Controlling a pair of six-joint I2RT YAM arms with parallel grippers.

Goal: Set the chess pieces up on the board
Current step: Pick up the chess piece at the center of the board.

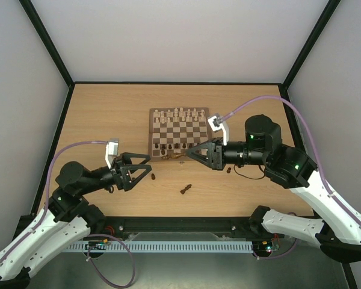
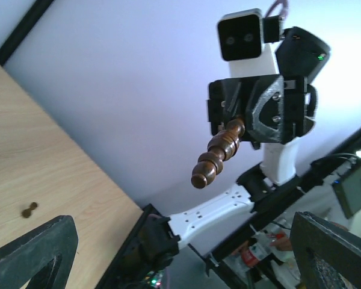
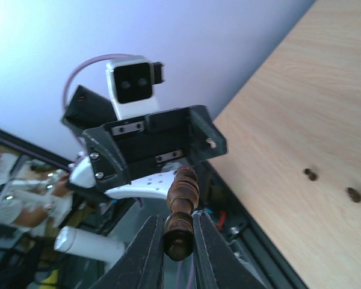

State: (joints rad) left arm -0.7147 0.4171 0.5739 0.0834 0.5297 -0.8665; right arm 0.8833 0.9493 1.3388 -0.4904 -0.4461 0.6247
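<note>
The board (image 1: 151,133) lies mid-table, with cream chess pieces (image 1: 177,112) along its far row and dark ones (image 1: 170,146) along its near row. My right gripper (image 1: 188,153) hovers at the board's near edge, shut on a dark brown chess piece (image 1: 175,156) held sideways and pointing left. In the right wrist view the fingers (image 3: 150,253) clamp that piece's base (image 3: 182,232). My left gripper (image 1: 145,168) stands open and empty just left of it, facing it. In the left wrist view the held piece (image 2: 218,155) sticks out of the right gripper (image 2: 236,128).
Loose dark pieces lie on the tabletop near the board: one (image 1: 153,177) by the left gripper, one (image 1: 185,190) toward the front, one (image 1: 228,170) under the right arm. Black frame posts and white walls enclose the table.
</note>
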